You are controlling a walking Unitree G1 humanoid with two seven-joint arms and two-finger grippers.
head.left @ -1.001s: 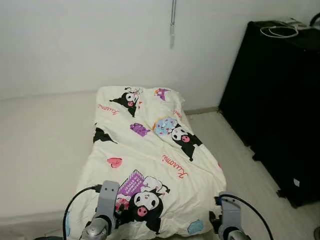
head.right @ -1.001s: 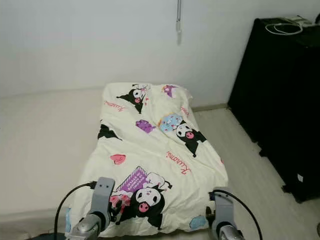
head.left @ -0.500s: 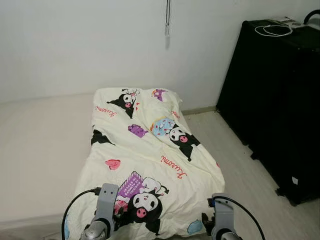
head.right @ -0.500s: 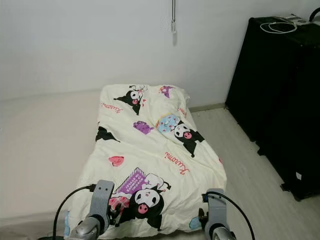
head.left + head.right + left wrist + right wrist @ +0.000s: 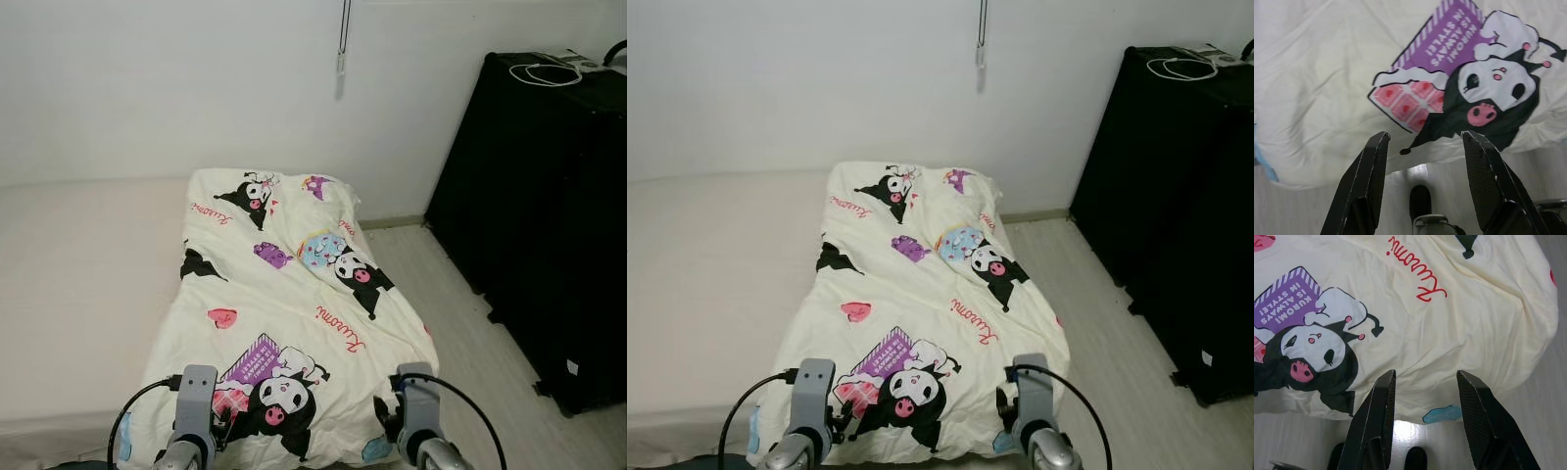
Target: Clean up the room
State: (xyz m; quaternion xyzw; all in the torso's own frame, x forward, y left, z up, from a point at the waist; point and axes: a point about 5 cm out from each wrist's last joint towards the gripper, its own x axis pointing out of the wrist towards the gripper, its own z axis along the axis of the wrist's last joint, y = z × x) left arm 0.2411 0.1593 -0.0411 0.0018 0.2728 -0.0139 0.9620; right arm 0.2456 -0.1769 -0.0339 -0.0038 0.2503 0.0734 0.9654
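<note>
A cream quilt (image 5: 294, 313) printed with black cartoon figures, purple signs and red script lies spread over the right half of a low bed, its near edge hanging toward the floor. My left gripper (image 5: 1422, 139) is open above the quilt's near edge, close to the purple sign print (image 5: 1449, 34). My right gripper (image 5: 1425, 377) is open too, hovering over the hem near a small blue print (image 5: 1442, 414). Both wrists (image 5: 196, 392) (image 5: 415, 392) show at the bottom of the head views, just short of the quilt.
The bare cream mattress (image 5: 78, 284) extends to the left of the quilt. A tall black cabinet (image 5: 549, 215) with white cables on top stands at the right. Pale wood floor (image 5: 460, 323) runs between bed and cabinet. A cord (image 5: 343, 39) hangs on the white wall.
The camera has shifted slightly, so the whole scene sits a little differently. The right wrist sits a bit higher and closer to the left one in the head views. The quilt lies as before.
</note>
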